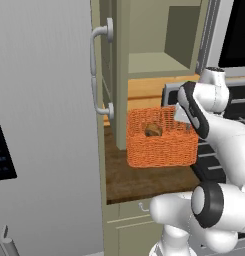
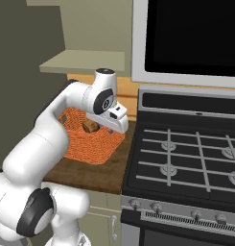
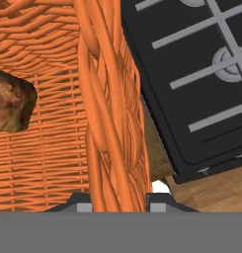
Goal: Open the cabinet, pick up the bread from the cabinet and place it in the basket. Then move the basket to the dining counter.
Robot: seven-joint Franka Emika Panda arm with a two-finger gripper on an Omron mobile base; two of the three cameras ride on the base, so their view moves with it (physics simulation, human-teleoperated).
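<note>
Currently the pincer straddles the basket wall nearest the stove, one finger each side of the rim (apparently clamped on it). Bread lies inside the basket, which is held up above the dark wood surface below the open cabinet.

A kitchen (rendered): gas stove, fridge, wooden counter.

Brown bread inside orange basket

White glossy arm, dark joint bands
</note>
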